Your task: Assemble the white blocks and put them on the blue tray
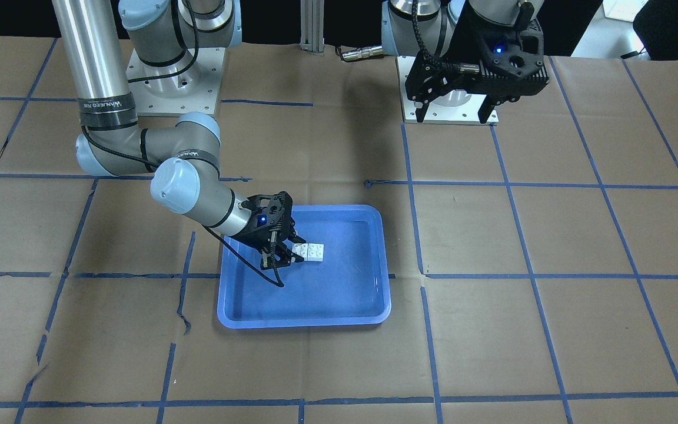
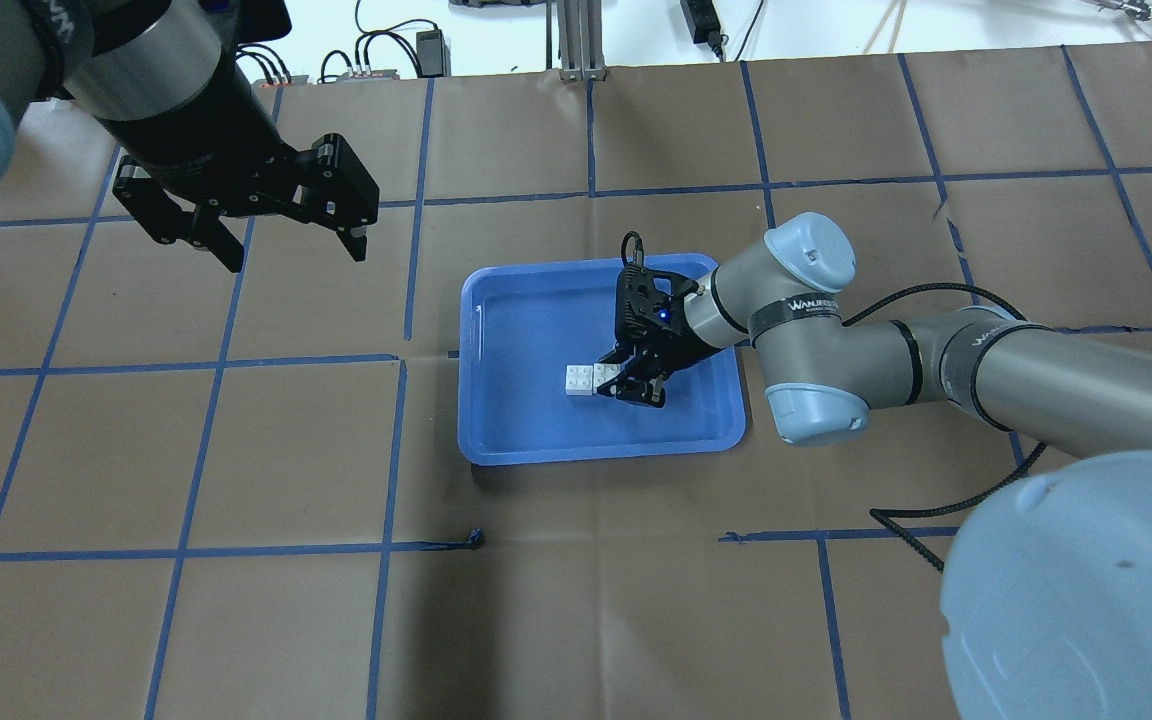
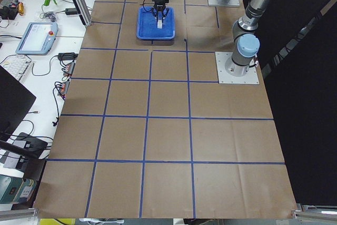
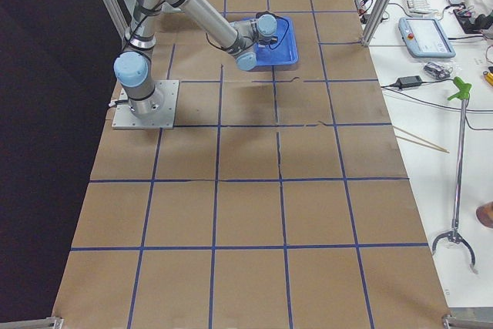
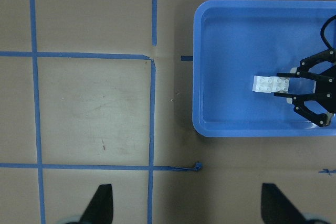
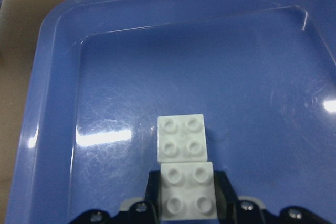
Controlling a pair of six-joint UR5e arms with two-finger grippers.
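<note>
In the right wrist-mounted view the white blocks are seen touching in a row on the floor of the blue tray, the nearer one being released by the right gripper, its fingers opening on either side of it, while the left gripper is held open-fingered, well clear.
</note>
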